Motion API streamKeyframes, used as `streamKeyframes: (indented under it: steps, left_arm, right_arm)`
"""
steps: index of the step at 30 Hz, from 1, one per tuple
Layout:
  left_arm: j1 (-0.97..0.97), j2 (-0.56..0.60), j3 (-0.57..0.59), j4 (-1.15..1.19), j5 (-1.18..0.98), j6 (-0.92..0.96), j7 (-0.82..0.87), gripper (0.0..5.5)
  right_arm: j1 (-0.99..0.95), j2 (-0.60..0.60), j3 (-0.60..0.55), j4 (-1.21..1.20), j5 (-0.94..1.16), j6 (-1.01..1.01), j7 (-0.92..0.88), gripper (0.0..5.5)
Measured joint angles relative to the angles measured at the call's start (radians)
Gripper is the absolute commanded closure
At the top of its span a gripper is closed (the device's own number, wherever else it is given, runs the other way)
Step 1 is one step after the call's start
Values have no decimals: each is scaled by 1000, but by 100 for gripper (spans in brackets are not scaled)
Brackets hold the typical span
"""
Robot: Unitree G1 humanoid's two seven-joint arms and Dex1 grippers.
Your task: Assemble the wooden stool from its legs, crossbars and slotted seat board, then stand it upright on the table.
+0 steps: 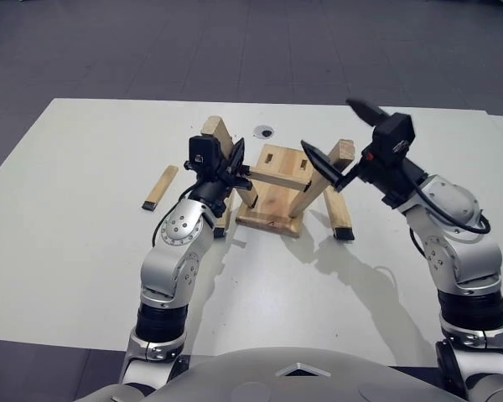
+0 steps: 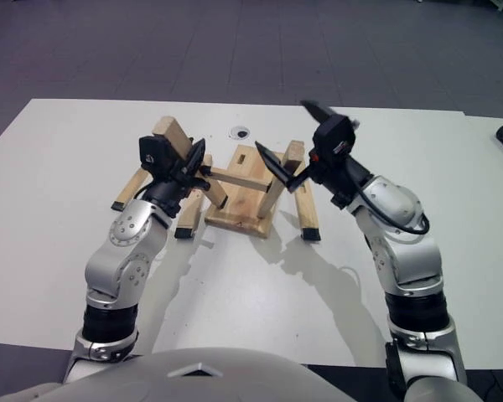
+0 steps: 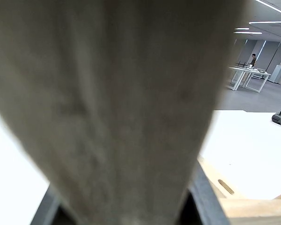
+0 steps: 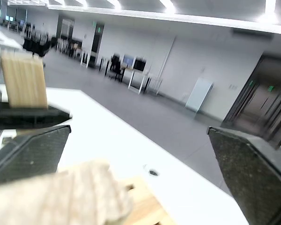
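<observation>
Left eye view: seat board (image 1: 272, 203) lies mid-table (image 1: 84, 167), a crossbar (image 1: 278, 178) joining two raised legs. Left gripper (image 1: 233, 167) clamps the left leg (image 1: 219, 134); right gripper (image 1: 327, 123) hangs spread wide, empty, just above the right leg (image 1: 342, 152). A loose bar (image 1: 160, 186) lies well left.

Grey tiled floor (image 1: 109, 50) beyond the white table (image 1: 67, 251) — ceiling strip lights (image 4: 168, 4), distant desks (image 3: 246, 77).
</observation>
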State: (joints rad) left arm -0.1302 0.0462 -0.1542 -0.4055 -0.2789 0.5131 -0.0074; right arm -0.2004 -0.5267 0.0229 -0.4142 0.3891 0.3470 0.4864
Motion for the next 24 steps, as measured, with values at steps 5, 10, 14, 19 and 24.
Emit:
streamKeyframes:
  steps: [5, 10, 14, 19, 24]
  left_arm:
    - [-13, 9, -13, 1, 8, 17, -6, 447]
    - [-39, 39, -36, -1, 23, 47, -9, 446]
    - [-49, 66, -61, -1, 48, 48, -8, 440]
    - [-62, 86, -76, 8, 60, 48, -7, 437]
    - [-62, 78, -65, 21, 49, 48, -6, 437]
  right_arm:
    - [-5, 5, 16, 21, -20, 2, 1, 10]
    - [-7, 10, 17, 31, -37, 2, 1, 10]
    - [-7, 14, 17, 40, -37, -1, 8, 10]
    - [-8, 18, 16, 44, -37, -3, 20, 10]
    - [-33, 40, -10, 50, -2, -1, 34, 10]
